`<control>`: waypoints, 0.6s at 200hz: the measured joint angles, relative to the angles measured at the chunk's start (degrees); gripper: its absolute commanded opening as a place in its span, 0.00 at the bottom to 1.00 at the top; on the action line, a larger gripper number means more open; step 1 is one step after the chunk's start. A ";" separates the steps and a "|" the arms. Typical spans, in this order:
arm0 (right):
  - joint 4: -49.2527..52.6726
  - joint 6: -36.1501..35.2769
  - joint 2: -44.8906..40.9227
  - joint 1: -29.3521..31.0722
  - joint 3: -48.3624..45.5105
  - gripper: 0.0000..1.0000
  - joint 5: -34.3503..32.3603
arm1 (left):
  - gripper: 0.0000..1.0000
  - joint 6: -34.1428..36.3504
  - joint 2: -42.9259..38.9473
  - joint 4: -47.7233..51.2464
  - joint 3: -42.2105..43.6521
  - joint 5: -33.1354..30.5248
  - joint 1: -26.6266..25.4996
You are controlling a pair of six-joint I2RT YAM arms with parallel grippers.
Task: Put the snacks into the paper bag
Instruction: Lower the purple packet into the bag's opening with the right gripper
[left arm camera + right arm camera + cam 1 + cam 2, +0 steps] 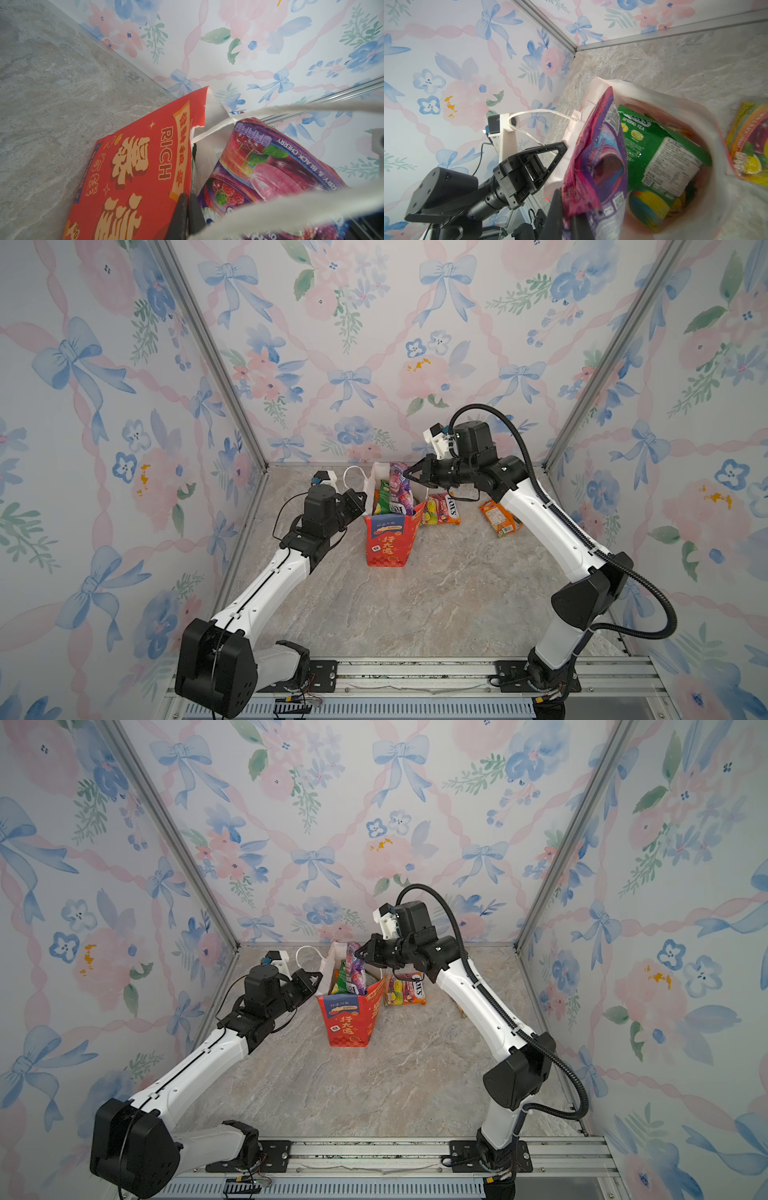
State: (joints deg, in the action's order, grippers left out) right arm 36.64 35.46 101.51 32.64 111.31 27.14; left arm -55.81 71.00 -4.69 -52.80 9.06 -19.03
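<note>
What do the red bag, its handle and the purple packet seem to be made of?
The red bag: matte printed paper, likely; its rim shows a torn white edge. The handle: white twisted cord, perhaps cotton or paper twine. The purple packet: glossy plastic film, probably; it creases and reflects light.

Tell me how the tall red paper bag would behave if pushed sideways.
Probably tips easily: the tall red paper bag stands narrow and upright. Likely flimsy: its rim looks torn. The left claw pinching its wall may steady it.
</note>
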 measured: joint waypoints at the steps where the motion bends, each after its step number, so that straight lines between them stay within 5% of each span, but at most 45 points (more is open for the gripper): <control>1: 0.11 -0.02 0.00 0.02 0.00 0.00 -0.07 | 0.07 0.00 0.00 -0.02 0.00 0.00 0.00; 120: 4.15 -2.12 -0.07 0.72 1.16 0.00 -3.63 | 0.09 -0.39 0.85 -1.46 -0.50 0.61 -1.11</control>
State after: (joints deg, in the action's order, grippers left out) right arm 40.80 33.34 101.45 33.36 112.46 23.51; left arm -56.21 71.85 -6.15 -53.30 9.67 -20.14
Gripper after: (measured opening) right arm 0.064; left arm 0.087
